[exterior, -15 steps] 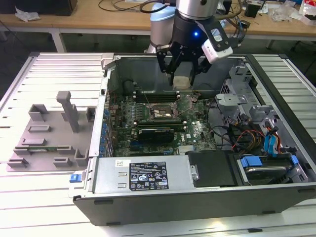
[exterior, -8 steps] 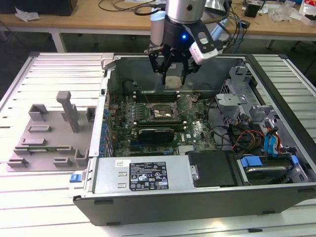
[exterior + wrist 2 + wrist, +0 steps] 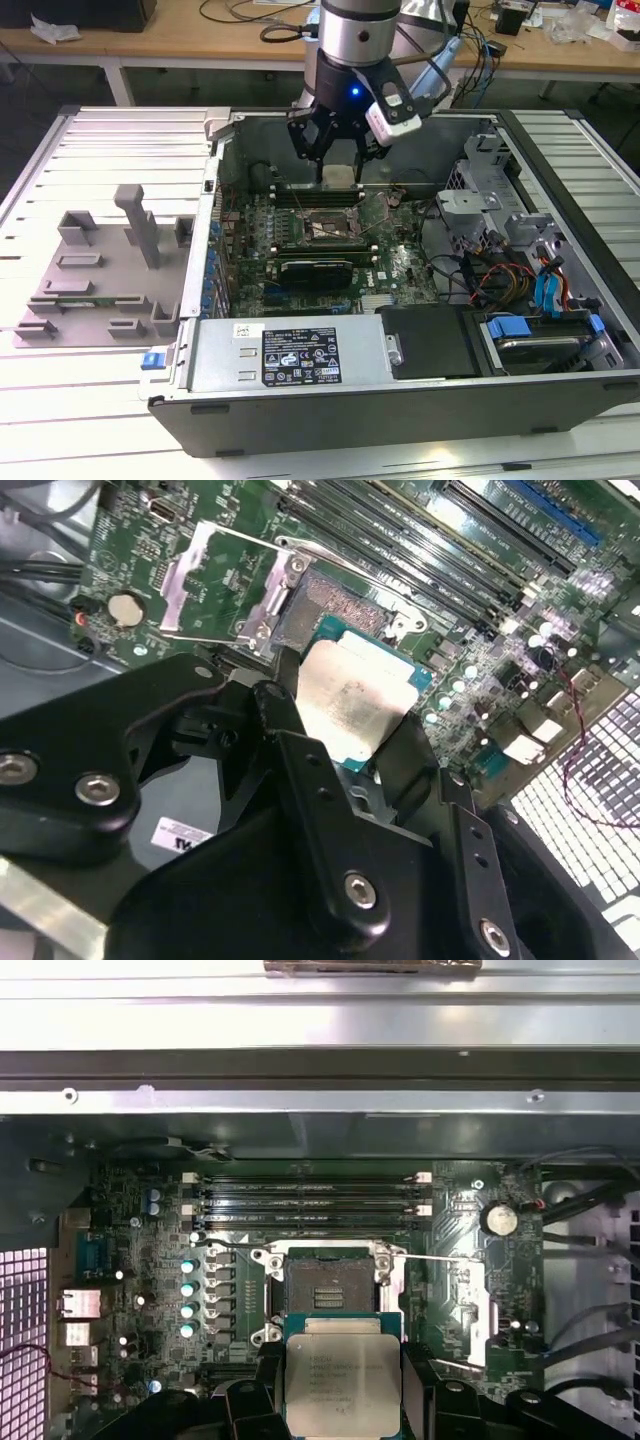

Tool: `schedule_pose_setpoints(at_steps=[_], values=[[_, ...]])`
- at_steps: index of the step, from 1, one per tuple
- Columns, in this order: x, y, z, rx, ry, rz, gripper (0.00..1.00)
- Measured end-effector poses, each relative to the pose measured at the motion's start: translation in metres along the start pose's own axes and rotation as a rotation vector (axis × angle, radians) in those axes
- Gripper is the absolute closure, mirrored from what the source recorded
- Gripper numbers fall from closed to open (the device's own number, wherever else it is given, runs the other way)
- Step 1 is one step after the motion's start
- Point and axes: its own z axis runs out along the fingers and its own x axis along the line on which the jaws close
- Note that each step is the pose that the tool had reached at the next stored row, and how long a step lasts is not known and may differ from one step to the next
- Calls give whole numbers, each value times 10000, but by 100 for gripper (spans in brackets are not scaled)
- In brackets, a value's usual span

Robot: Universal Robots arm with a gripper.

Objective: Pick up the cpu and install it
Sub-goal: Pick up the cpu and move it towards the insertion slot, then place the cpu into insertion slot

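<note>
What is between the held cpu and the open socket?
No loose thing: in the first wrist view the cpu, clamped in the jaws, hangs short of the open socket, with just the socket's own metal frame between them.

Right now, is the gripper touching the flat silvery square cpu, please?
Touching: in the second wrist view, the gripper clamps the cpu on two opposite edges.
</note>
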Motion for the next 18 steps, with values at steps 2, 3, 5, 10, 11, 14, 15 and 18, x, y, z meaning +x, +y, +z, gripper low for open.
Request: schedule_pose_setpoints(at_steps=[2,3,5,10,11,14,15,18], values=[[17,-3,54,2,6,-130,45],[23,-3,77,1,7,-171,45],[26,-4,103,2,9,-202,45],[26,-5,107,2,9,-201,45],[26,-5,108,2,9,-201,45],[26,-5,109,2,9,-201,45],[26,-5,110,2,9,-201,45],[26,-5,111,1,9,-201,45]])
